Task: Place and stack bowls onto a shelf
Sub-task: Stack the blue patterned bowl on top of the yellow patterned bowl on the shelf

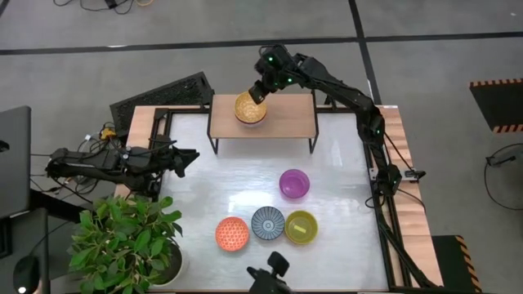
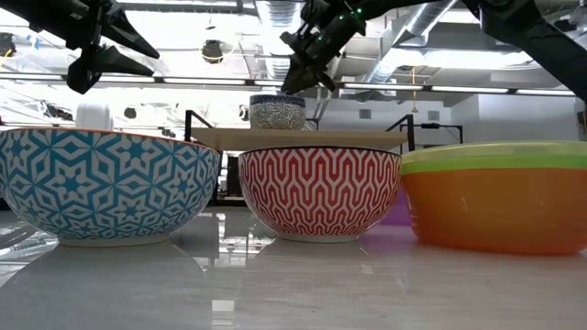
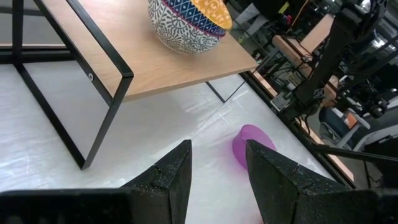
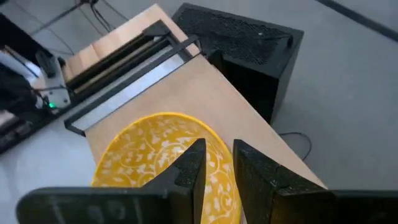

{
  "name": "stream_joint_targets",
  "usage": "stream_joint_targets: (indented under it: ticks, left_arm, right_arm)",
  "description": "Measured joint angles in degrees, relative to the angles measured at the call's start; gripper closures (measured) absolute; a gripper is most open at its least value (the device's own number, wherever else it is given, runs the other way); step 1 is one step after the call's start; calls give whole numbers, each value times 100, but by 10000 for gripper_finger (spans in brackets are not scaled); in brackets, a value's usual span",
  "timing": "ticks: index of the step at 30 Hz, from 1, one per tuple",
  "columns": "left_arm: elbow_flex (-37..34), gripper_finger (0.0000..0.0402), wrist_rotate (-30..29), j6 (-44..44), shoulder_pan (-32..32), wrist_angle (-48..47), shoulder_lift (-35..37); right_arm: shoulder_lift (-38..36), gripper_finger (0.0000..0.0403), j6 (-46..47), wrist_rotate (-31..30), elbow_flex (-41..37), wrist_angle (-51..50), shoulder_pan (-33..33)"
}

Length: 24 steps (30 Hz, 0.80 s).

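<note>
High view: right gripper (image 1: 259, 91) slightly open over yellow bowl (image 1: 250, 108) rim.

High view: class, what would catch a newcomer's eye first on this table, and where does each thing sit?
The right gripper hangs just above a yellow bowl on the shelf at the table's far side. Nearer, a purple bowl sits alone, with orange, blue-grey and olive-yellow bowls in a row at the front. The left gripper waits by the left edge.
</note>
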<state>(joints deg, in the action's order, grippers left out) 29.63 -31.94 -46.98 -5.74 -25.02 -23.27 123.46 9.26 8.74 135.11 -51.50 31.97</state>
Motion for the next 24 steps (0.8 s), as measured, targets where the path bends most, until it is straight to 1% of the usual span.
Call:
stream_joint_targets:
  ticks: [6,8,18,24]
  left_arm:
    - [0,266,-9,0,2,-36,2]
    - [0,266,-31,-1,2,-91,1]
    - [0,266,-69,-9,4,-146,1]
    - [0,266,-109,-15,4,-149,0]
  right_arm:
    - [4,295,-380,-1,-22,456,-151]
    - [32,296,-454,-90,-22,502,-191]
    - [57,296,-480,-202,-41,818,-191]
    - [57,296,-487,-298,-394,1196,-236]
